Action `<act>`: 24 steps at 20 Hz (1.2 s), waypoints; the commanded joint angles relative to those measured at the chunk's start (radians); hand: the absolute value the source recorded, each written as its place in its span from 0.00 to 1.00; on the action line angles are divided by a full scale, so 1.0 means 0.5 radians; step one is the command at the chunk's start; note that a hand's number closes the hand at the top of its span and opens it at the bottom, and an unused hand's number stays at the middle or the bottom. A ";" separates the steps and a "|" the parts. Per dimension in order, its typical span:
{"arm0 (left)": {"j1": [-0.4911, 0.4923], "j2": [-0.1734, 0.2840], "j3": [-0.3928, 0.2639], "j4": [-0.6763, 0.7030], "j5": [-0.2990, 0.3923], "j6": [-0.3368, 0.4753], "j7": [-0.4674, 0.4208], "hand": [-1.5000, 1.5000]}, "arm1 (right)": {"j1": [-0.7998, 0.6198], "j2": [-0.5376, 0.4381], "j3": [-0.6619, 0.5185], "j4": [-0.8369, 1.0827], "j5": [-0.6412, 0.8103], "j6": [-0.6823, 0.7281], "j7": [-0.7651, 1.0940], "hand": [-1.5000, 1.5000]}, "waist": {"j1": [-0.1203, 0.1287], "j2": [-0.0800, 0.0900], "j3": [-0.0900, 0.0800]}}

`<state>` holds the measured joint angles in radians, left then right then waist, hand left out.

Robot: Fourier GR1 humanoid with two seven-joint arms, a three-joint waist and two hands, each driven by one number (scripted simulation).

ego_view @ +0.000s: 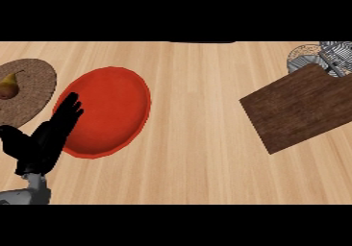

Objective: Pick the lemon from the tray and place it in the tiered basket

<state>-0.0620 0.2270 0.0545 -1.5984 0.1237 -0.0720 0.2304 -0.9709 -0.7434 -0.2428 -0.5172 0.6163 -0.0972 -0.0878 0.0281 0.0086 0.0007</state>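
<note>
While its thumb sticks out sideways, the left hand (38,139) lies with fingers (67,111) straight and together over the red tray (119,103).

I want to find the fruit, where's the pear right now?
In the head view the pear lies on the woven mat at the far left, beside the red plate, above the left hand.

The tray (307,108) is dark brown wood with raised sides, tipped up at the right of the frame, turned at an angle so one corner points to the lower left; its outside, facing the camera, is bare wood grain. The tiered basket (328,56) is a silver wire frame in the upper right corner, just beyond the tray's far edge and partly cut off by the frame. No lemon can be made out on the tray or in the basket.
</note>
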 commanded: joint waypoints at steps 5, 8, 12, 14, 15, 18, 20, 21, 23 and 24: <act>-0.056 0.002 0.006 -0.010 0.013 -0.022 0.077 0.50 | -0.087 0.101 -0.195 0.317 -0.086 -0.400 -0.286 0.00 | 0.026 0.013 0.003; -0.017 -0.024 0.015 0.059 -0.022 -0.029 -0.062 0.50 | -0.199 0.092 -0.124 0.375 -0.010 -0.351 -0.239 0.00 | 0.012 0.005 0.001; -0.099 -0.036 0.011 0.086 -0.025 -0.014 0.004 0.50 | -0.299 0.091 -0.160 0.469 -0.016 -0.398 -0.243 0.00 | 0.022 0.010 0.001; -0.061 0.052 0.086 0.081 0.032 -0.105 -0.051 0.50 | -0.217 -0.001 -0.270 0.484 -0.125 -0.350 -0.416 0.00 | 0.023 0.012 0.002; -0.091 -0.042 0.005 0.173 -0.068 -0.026 -0.108 0.50 | -0.343 0.045 -0.274 0.483 -0.138 -0.312 -0.264 0.00 | 0.015 0.012 0.001; -0.132 -0.023 0.016 0.099 -0.026 -0.034 0.010 0.50 | -0.424 0.082 -0.392 0.497 -0.262 -0.315 -0.191 0.00 | 0.029 0.011 0.002; -0.084 -0.028 0.055 0.138 -0.021 -0.030 -0.068 0.50 | -0.313 0.051 -0.515 0.485 -0.398 -0.271 -0.296 0.00 | -0.006 0.001 0.002; -0.050 0.015 0.064 0.075 -0.003 -0.068 -0.038 0.50 | -0.339 0.067 -0.553 0.490 -0.430 -0.325 -0.285 0.00 | 0.017 0.004 0.003; -0.085 0.019 0.054 0.024 0.025 -0.076 0.058 0.50 | -0.361 -0.030 -0.655 0.507 -0.537 -0.203 -0.284 0.00 | 0.016 0.005 0.004; -0.055 -0.001 0.078 0.112 0.021 -0.080 -0.060 0.50 | -0.324 -0.040 -0.709 0.503 -0.594 -0.190 -0.344 0.00 | 0.007 0.008 0.003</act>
<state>-0.0949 0.2230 0.0782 -1.5525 0.1184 -0.0995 0.2090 -1.1298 -0.7399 -0.5155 -0.2705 0.4050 -0.2252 -0.2390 0.0328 0.0107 0.0023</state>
